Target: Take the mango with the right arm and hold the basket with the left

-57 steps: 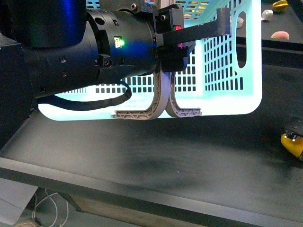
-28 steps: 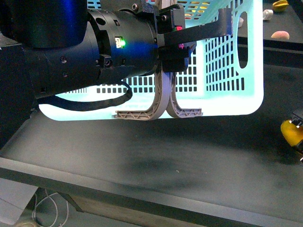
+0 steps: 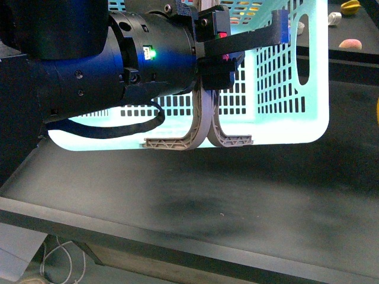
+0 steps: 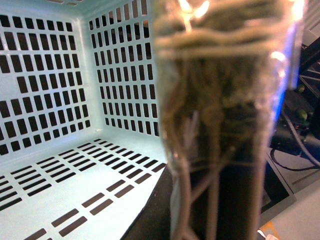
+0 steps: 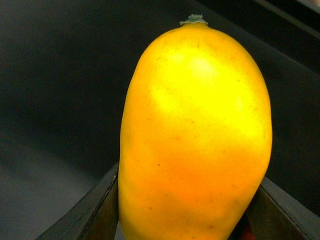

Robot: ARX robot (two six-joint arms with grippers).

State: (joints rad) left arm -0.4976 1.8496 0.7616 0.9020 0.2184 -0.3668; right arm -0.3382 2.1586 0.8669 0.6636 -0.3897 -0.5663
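Note:
The turquoise basket (image 3: 278,89) is held tilted on its side above the dark table, its two grey-brown handles (image 3: 201,127) hanging down. My bulky black left arm fills the left of the front view, and its left gripper (image 3: 216,50) is shut on the basket at the handles. In the left wrist view the slotted basket inside (image 4: 75,100) shows behind the blurred handles (image 4: 220,125). My right gripper (image 5: 192,222) is shut on the yellow mango (image 5: 195,135), with a dark finger (image 5: 95,210) on each side. In the front view only a yellow sliver of the mango (image 3: 378,112) shows at the right edge.
A pink-and-yellow peach (image 3: 350,44), a yellow ridged fruit (image 3: 350,6) and a small white object (image 3: 334,18) lie at the back right. The dark table (image 3: 237,189) ends at its front edge (image 3: 177,236). A white cable (image 3: 59,260) lies on the floor.
The mango in my right gripper has risen and moved right, almost out of the front view. The left arm and the basket have not moved.

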